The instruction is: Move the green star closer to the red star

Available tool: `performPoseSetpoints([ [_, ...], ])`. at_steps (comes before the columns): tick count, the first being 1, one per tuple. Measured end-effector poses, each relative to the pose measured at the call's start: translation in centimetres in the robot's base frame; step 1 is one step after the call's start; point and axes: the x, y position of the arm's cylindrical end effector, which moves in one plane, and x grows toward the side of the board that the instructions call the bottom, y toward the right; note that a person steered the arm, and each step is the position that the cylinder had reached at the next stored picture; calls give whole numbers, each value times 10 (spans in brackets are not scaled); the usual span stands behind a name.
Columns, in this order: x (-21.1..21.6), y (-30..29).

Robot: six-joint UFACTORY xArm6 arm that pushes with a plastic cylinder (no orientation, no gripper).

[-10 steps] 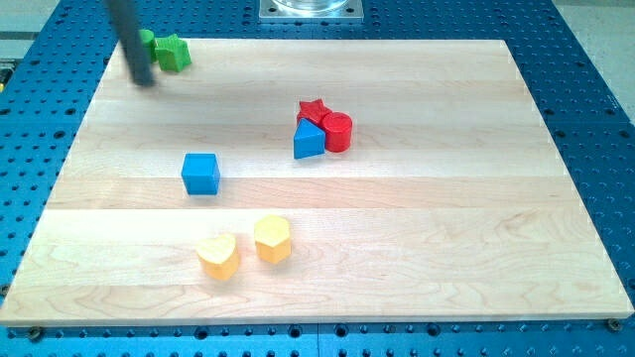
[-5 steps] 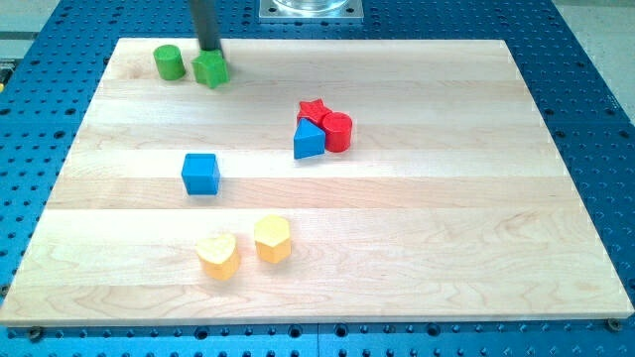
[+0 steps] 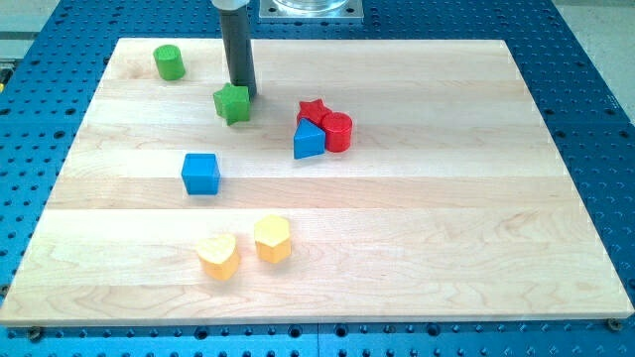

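Observation:
The green star (image 3: pixel 232 103) lies on the wooden board (image 3: pixel 417 228), left of the board's upper middle. My tip (image 3: pixel 242 92) touches its upper right side, just above it. The red star (image 3: pixel 314 109) lies to the right of the green star, with a clear gap between them. It is packed against a red cylinder (image 3: pixel 338 131) and a blue triangular block (image 3: pixel 309 141).
A green cylinder (image 3: pixel 169 61) stands near the board's top left corner. A blue cube (image 3: pixel 200 174) lies left of centre. A yellow heart (image 3: pixel 217 256) and a yellow hexagon block (image 3: pixel 272 238) lie near the view's bottom. A metal mount (image 3: pixel 311 9) sits at the top edge.
My tip has swept right and down from the top left corner. The green star has moved with it, away from the green cylinder and closer to the red star.

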Motion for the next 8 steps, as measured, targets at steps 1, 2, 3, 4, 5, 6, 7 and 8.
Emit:
performPoseSetpoints([
  [1,26,-43],
  [2,34,37],
  [3,49,49],
  [4,75,50],
  [5,78,34],
  [6,123,12],
  [7,131,50],
  [8,107,55],
])
